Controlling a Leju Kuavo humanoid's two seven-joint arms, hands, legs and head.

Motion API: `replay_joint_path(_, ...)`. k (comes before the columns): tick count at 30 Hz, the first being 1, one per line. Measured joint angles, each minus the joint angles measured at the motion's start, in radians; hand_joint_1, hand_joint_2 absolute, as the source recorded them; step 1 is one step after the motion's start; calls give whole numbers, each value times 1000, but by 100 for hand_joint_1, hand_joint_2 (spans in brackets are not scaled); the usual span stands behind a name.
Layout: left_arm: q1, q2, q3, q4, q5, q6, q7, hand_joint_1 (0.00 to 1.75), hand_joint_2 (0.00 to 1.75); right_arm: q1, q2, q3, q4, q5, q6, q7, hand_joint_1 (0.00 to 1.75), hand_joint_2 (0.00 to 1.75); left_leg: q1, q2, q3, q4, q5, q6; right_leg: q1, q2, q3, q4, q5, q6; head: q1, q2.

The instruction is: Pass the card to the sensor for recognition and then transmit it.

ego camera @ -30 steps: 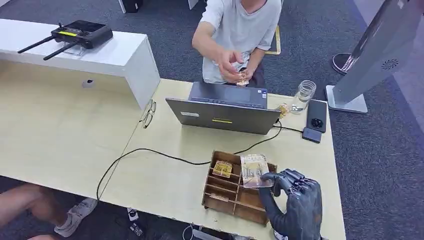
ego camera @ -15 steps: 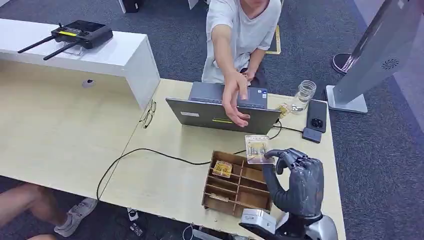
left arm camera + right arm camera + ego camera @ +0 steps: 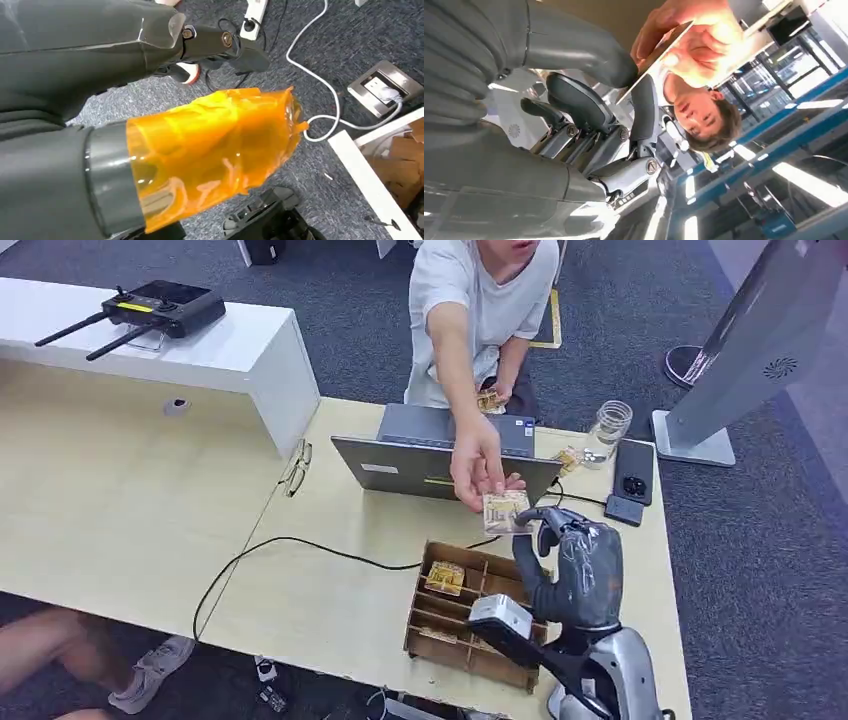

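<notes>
One card point(image 3: 503, 511), centre-right of frame above the table point(image 3: 330, 590) | pinched by right robot hand point(image 3: 570, 565), person's hand point(image 3: 478, 472) on far edge | light, thin, stiff, slippery: grip flat faces | left robot hand point(image 3: 70, 150): state cannot be told

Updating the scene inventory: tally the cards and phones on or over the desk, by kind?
Cards: at least 4, one held by the right hand and the person's hand at, others in the wooden organizer and beside the glass jar
Phones: 1
Total: at least 5
</notes>
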Motion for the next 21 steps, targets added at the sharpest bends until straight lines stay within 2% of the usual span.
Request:
replay_joint_path(4,-1,0,0,0,3,0,0,0,0,-7,8,0,17,-2,0,1,175,175,0,0,0,0,0,0,0,0,0,0,0,0,0,0)
replay_joint_path(5,-1,0,0,0,4,0,0,0,0,-8,10,0,19,-3,1,1,93,175,0,0,0,0,0,0,0,0,0,0,0,0,0,0)
replay_joint_path(6,-1,0,0,0,5,0,0,0,0,-9,11,0,21,-8,3,2,0,175,0,0,0,0,0,0,0,0,0,0,0,0,0,0)
replay_joint_path(10,-1,0,0,0,11,2,0,0,0,-10,11,0,21,-23,21,12,0,175,0,0,0,0,0,0,0,0,0,0,0,0,0,0)
replay_joint_path(11,-1,0,0,0,12,2,0,0,0,-10,11,0,21,-23,24,12,0,0,0,0,0,0,0,0,0,0,0,0,0,0,0,0)
replay_joint_path(21,0,0,0,0,25,7,0,0,0,4,11,0,-12,-19,22,5,0,0,0,0,0,0,0,0,0,0,0,0,0,0,0,0)
